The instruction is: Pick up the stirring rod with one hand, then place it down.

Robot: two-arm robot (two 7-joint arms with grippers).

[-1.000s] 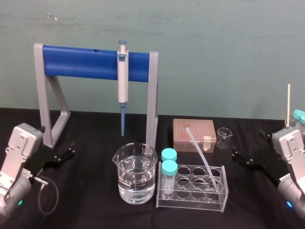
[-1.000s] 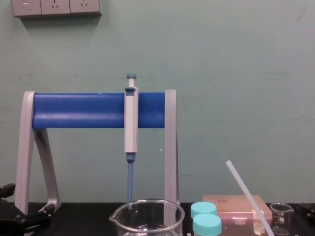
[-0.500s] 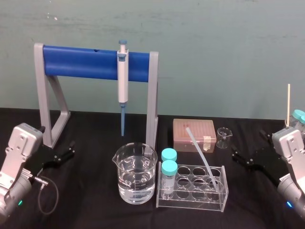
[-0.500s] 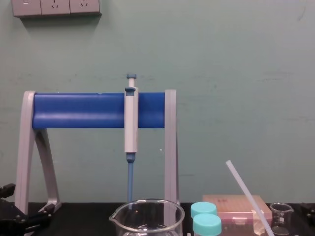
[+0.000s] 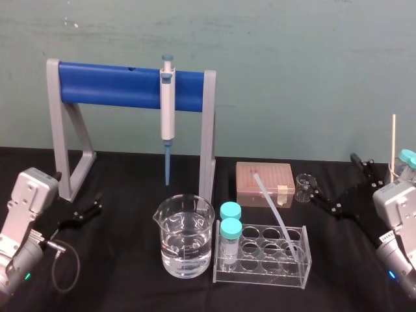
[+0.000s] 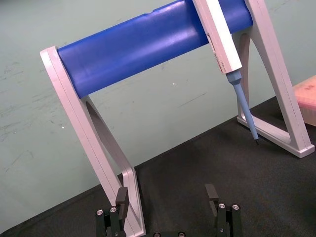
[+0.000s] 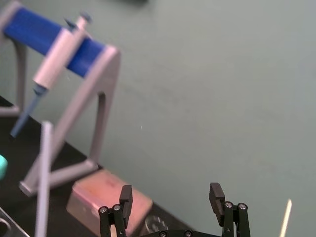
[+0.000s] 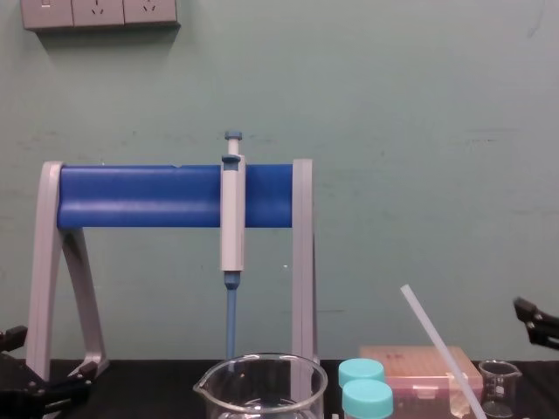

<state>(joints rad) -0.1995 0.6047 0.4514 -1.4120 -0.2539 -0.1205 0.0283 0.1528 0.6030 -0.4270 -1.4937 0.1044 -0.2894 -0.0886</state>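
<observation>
The stirring rod [image 5: 275, 214] is a translucent white rod leaning in the clear test tube rack [image 5: 262, 268], its top end over the pink box; it also shows in the chest view [image 8: 437, 345] and, blurred, in the right wrist view [image 7: 43, 182]. My right gripper [image 5: 335, 177] hangs open above the table, right of the rod and beside the small glass beaker [image 5: 303, 186], with nothing between its fingers [image 7: 126, 193]. My left gripper [image 5: 97, 203] rests open at the far left by the stand's foot.
A blue-barred grey stand [image 5: 130, 84] holds a pipette [image 5: 168, 117]. A large beaker of water [image 5: 184, 235] stands left of the rack, which holds two teal-capped tubes [image 5: 229, 227]. A pink box [image 5: 264, 183] sits behind. A thin beige stick [image 5: 393, 140] stands at the far right.
My right gripper has risen and swung up and left towards the small beaker, its fingers still spread wide apart. The left arm and the rod have not moved.
</observation>
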